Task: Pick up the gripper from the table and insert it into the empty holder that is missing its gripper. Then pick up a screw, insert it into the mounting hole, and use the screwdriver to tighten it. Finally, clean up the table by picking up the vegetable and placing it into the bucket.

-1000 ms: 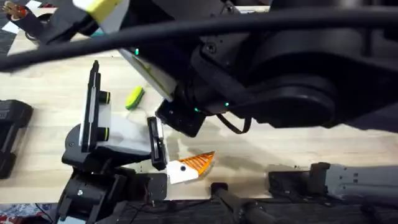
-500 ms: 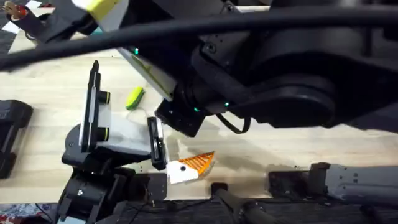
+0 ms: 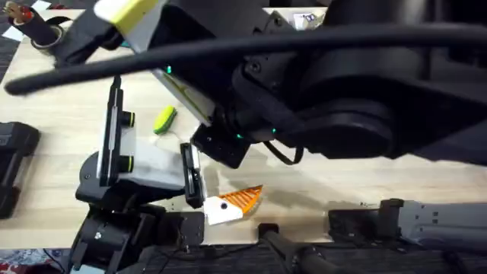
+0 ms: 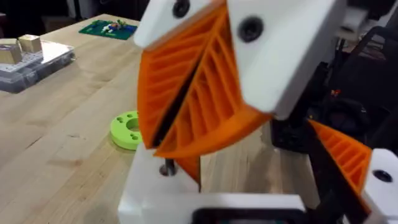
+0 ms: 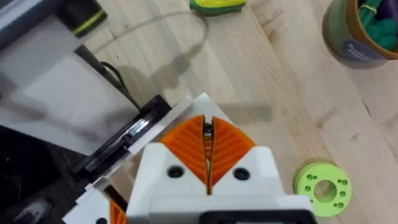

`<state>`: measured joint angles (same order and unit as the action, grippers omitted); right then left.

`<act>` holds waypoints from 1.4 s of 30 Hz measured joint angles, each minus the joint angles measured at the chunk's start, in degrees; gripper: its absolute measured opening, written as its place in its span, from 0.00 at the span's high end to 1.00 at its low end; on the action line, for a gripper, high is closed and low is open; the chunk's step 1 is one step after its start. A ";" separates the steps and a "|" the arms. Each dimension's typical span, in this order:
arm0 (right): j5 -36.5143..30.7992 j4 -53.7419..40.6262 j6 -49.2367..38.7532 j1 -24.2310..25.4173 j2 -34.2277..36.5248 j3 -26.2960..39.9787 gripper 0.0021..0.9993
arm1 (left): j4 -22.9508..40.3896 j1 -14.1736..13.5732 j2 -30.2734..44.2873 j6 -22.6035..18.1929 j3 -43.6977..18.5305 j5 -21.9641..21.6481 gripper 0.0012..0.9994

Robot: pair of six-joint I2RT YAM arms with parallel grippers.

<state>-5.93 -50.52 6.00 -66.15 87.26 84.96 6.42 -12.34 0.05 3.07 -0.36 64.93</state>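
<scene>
Right gripper has pads pressed together on a small screw, left gripper is open, holding nothing. Loose gripper (image 3: 232, 202) sits in holder (image 3: 190, 175), below right fingers, awaiting its screw.

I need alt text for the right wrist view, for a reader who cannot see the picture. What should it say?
The right gripper, its white and orange jaws pressed together, hangs over a wooden table beside the black holder. Farther off lie the yellow-green vegetable, a green disc with holes and a bucket.
</scene>
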 joint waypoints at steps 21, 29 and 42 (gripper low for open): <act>0.00 0.45 0.00 0.04 0.00 -0.48 0.99 | 0.00 0.00 0.00 0.00 0.00 0.00 0.01; 0.00 1.54 0.00 0.04 0.00 -2.09 0.99 | 0.00 0.00 -0.02 0.00 0.00 0.00 0.01; -0.02 1.68 0.00 0.04 0.00 -2.63 0.99 | 0.02 0.00 -0.02 0.42 0.00 0.00 0.01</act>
<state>-5.95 -48.84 6.00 -66.11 87.27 82.32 6.44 -12.34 0.03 3.49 -0.36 64.93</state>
